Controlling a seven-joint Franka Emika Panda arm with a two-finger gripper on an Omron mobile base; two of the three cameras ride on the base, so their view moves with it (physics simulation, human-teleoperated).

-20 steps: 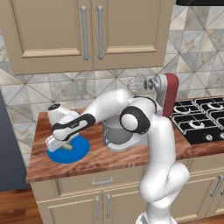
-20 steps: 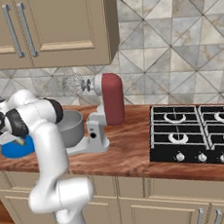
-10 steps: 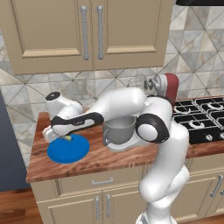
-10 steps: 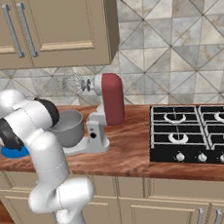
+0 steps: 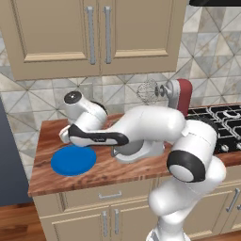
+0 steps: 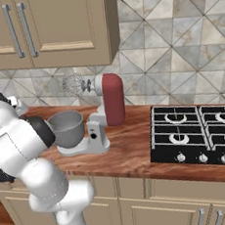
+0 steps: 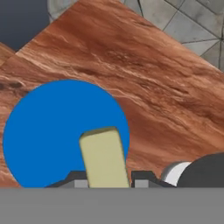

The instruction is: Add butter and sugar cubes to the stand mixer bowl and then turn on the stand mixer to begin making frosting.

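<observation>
**Butter lifted, bowl next**

The gripper (image 7: pixel 105 183) is clamped on the butter (image 7: pixel 104 158), whose pale stick juts up between the two dark fingertips in the hand view. Below it lies the plate (image 7: pixel 48 131), bare of anything else as far as that view reaches, so the stick seems to hang clear of it, though how high is hard to judge. From the left base view the hand hovers over the left end of the counter (image 5: pixel 47 164), above the plate's back edge; the grip itself is hidden there behind the wrist.

The bowl (image 6: pixel 67 128) sits on the base of the mixer (image 6: pixel 108 102), further right along the counter, near its middle, with the whisk (image 6: pixel 71 84) raised above it on the tilted head.

The step in hand looks like carrying the butter to the bowl. The next move calls for a swing to the right, passing under or beside the whisk, then letting go over the bowl's mouth. Only the switch seems to remain.
</observation>
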